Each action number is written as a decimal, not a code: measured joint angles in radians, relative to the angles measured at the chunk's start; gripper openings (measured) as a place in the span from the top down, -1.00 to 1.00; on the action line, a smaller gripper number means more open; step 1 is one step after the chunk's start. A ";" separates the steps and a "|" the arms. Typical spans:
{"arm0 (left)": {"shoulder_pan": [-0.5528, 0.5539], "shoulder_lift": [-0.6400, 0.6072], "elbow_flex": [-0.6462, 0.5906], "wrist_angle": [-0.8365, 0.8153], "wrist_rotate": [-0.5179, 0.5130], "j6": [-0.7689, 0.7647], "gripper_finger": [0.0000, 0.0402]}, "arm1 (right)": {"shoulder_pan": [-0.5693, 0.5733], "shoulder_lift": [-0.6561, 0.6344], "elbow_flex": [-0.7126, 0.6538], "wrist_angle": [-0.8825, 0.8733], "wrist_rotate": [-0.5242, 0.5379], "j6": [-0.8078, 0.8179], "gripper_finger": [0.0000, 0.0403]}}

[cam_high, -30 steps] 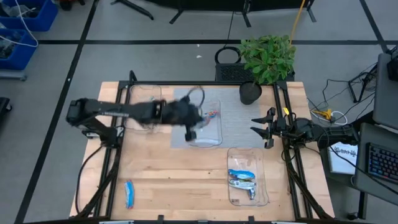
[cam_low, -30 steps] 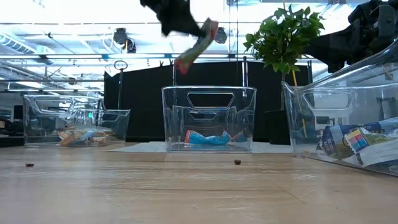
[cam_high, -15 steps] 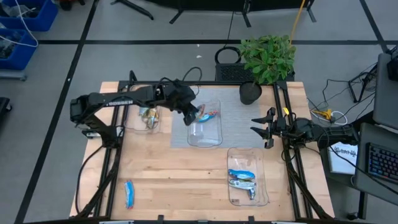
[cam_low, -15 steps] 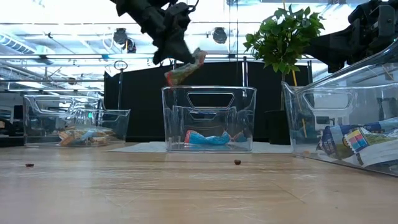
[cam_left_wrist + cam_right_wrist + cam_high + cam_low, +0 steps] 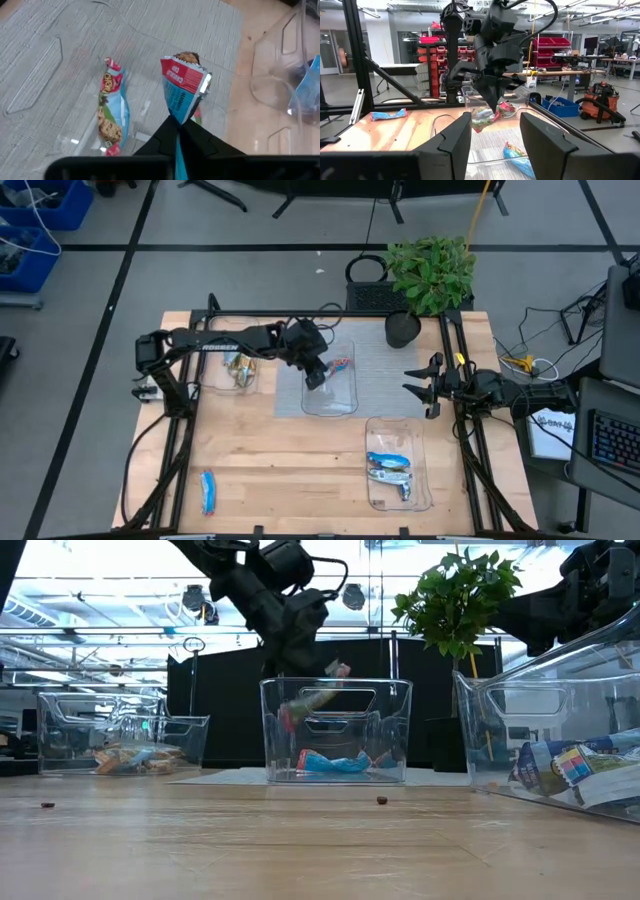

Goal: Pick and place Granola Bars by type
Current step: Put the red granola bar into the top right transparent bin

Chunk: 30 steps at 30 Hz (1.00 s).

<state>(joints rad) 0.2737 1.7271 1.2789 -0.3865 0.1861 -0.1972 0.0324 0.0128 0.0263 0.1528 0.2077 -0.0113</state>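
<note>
The left claw (image 5: 316,372) hangs over the middle clear tray (image 5: 345,402), the one that sits on a grey mat (image 5: 390,365) at the back of the tabletop (image 5: 290,470). Its two fingers are pinched tight on one end of a blue and red granola bar (image 5: 184,86). The bar sticks out past the tips of the fingers, with its far end pointing down into the tray. In the low view the bar (image 5: 312,700) is tilted and sits just inside the top of the tray walls, above the floor of the tray and not touching it.

Another bar (image 5: 112,106) of the same blue and red kind lies flat on the tray floor, below the held one and a little to the side.

The right claw (image 5: 415,388) waits by the right edge of the tabletop, well apart from the middle tray. Its fingers are partly open and hold nothing.

A tray on the left (image 5: 220,380) has tan bars (image 5: 238,368) in it. A tray near the front right (image 5: 425,480) has three bars (image 5: 390,468) in it. One blue bar (image 5: 208,491) lies by itself on the bare wood at the front left. A green plant (image 5: 432,272) stands at the back right corner.
</note>
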 joint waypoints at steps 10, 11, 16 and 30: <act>-0.034 -0.007 0.000 0.042 -0.012 0.108 0.35 | 0.000 0.000 0.000 -0.001 0.000 0.000 0.21; -0.037 -0.007 0.000 0.052 -0.012 0.118 0.29 | 0.000 0.000 0.000 -0.001 0.000 0.000 0.21; -0.043 -0.022 0.014 -0.043 -0.005 0.129 0.10 | 0.000 0.000 0.000 -0.001 0.000 0.000 0.21; -0.390 -0.235 0.088 -0.991 -0.063 -0.543 0.06 | 0.000 0.004 0.000 -0.004 0.000 0.000 0.21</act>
<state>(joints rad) -0.1163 1.4921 1.3669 -1.3778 0.1234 -0.7404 0.0322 0.0165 0.0265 0.1486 0.2077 -0.0113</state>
